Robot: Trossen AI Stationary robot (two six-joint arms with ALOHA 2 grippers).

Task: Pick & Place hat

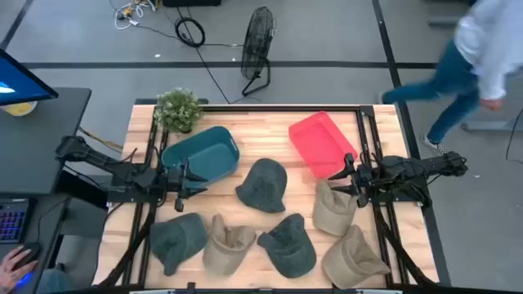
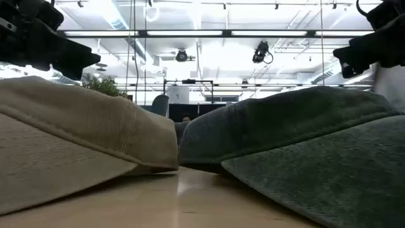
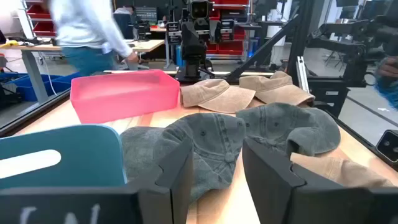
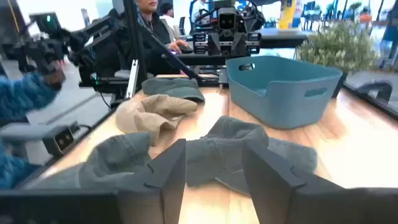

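Note:
Several caps lie on the wooden table: dark green ones (image 1: 263, 184), (image 1: 290, 245), (image 1: 177, 238) and tan ones (image 1: 227, 245), (image 1: 333, 208), (image 1: 351, 260). My left gripper (image 1: 185, 181) hovers at the table's left, beside the teal bin (image 1: 201, 153), open and pointing right; its wrist view looks over the central green cap (image 3: 205, 140). My right gripper (image 1: 350, 173) hovers at the table's right by the red bin (image 1: 321, 143), open and pointing left toward that same cap (image 4: 239, 149).
A potted plant (image 1: 179, 109) stands at the far left corner. A metal frame (image 1: 278, 107) runs along the table's far and side edges. A person (image 1: 478, 57) walks past beyond the far right corner. A hand (image 1: 15, 261) rests at a keyboard left of the table.

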